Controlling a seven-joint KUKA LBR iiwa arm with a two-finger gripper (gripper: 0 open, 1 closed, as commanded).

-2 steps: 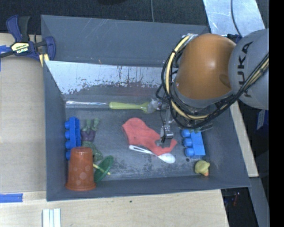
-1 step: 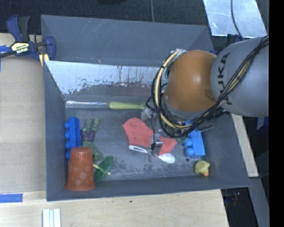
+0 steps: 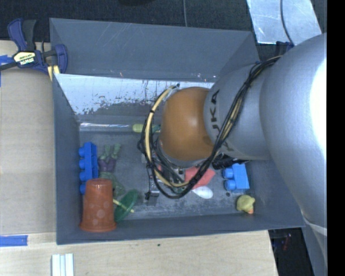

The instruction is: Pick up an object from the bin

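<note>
The arm is reaching in from the right of the frame, and its rounded orange wrist cover (image 3: 184, 128) is hanging over the middle of the grey metal bin (image 3: 66, 154), looped with black and yellow cables (image 3: 161, 180). Below the cover, the gripper (image 3: 153, 190) is pointing down at the bin floor in the lower middle of the frame. The cover and cables are hiding the jaws, so I cannot tell whether they are wide, narrow or holding anything.

Two things are lying closest to it. A small green leafy-looking piece (image 3: 125, 203) is lying just to its left, touching the side wall of a terracotta-coloured plastic cup (image 3: 99, 204) that is resting on its side in the lower left. A pink-red piece (image 3: 202, 179) with a small white rounded piece (image 3: 204, 192) beside it is lying just to its right. Which of these the gripper is going for is not clear.

Farther off, a blue studded plastic brick (image 3: 87, 167) is lying along the left wall with a purple and green toy (image 3: 108, 160) beside it. A blue blocky toy (image 3: 237, 177) and a small yellow lump (image 3: 245, 203) are sitting in the lower right.

The green piece is probably light and soft, likely giving under pressure, so taking it across its thickest part should be safest. The cup is likely light, stiff and smooth, so it would be best pinched at its rim.
</note>
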